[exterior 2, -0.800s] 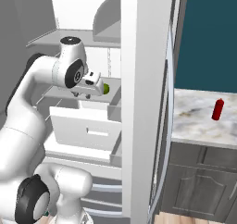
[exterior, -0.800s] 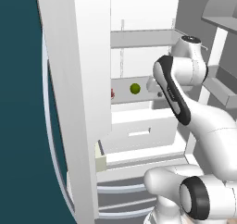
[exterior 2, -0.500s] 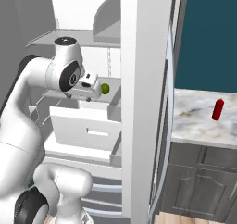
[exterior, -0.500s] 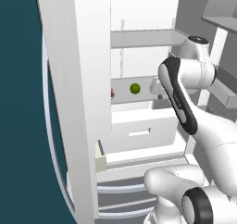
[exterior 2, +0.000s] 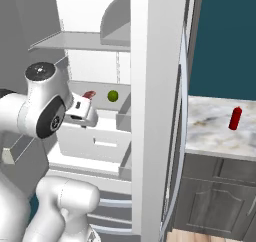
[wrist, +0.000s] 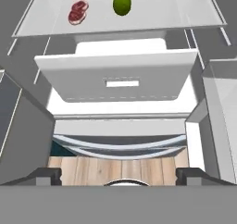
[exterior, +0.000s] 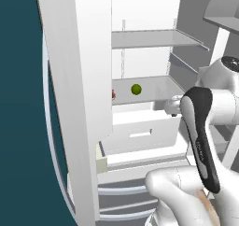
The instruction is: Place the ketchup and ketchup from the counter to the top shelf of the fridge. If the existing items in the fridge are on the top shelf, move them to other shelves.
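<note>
You have a flat dark teal wall (exterior: 18, 103) down the left of the left base view, and the same teal fills the upper right of the right base view. Below it there, dark grey cabinet doors (exterior 2: 215, 196) with raised arched panels reach down to a strip of light wooden plank floor (exterior 2: 200, 236), and you see the same planks running across the bottom of the hand view. In the left base view a small cream block (exterior: 101, 158) sits low on the edge of the open white door.

Even bright rendered light, soft shadows (no glare), sharp throughout
</note>
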